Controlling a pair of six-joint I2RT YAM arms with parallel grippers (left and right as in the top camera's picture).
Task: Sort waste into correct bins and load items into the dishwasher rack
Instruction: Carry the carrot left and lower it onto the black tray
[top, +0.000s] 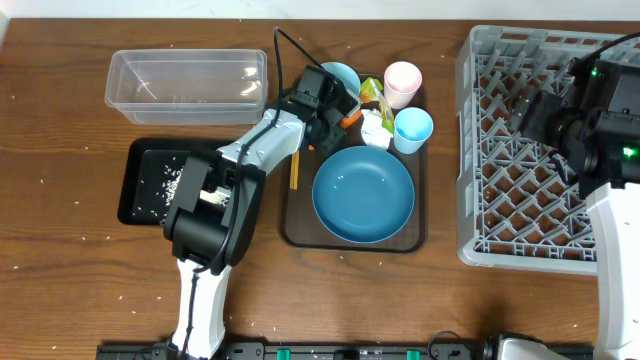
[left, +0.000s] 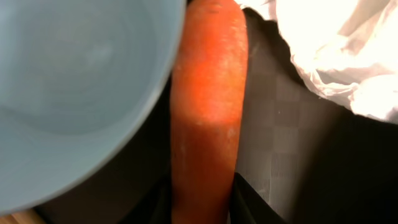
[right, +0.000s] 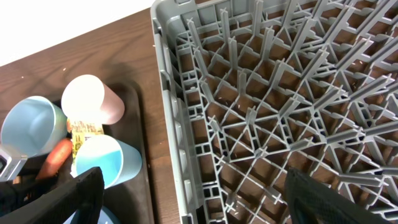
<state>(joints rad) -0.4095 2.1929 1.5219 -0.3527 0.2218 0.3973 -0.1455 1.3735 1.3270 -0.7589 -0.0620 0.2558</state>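
Looking down from overhead, the left gripper (top: 338, 112) is over the 11 o'clock corner of the brown serving tray (top: 300, 228). The wrist cam shows its jaws pinching the orange carrot stick (left: 208, 106) from both sides, though I can't tell if the carrot is off the tray floor or resting on it. The small light-blue bowl (left: 68, 87) is just beside it at 9 o'clock, and the crumpled white tissue (left: 336, 50) is up at 2 o'clock. The big blue dish (top: 363, 193) fills the tray's 6 o'clock half, with the pink cup (top: 403, 80) and light-blue cup (top: 413, 128) at 1 o'clock. The right gripper (right: 205, 198) hangs over the grey rack (right: 261, 93) at the table's 3 o'clock side, jaws spread wide around nothing. The black tray (top: 135, 160) with loose rice (top: 170, 185) is at 9 o'clock of the serving tray, and the clear tub (top: 120, 90) is at 10.
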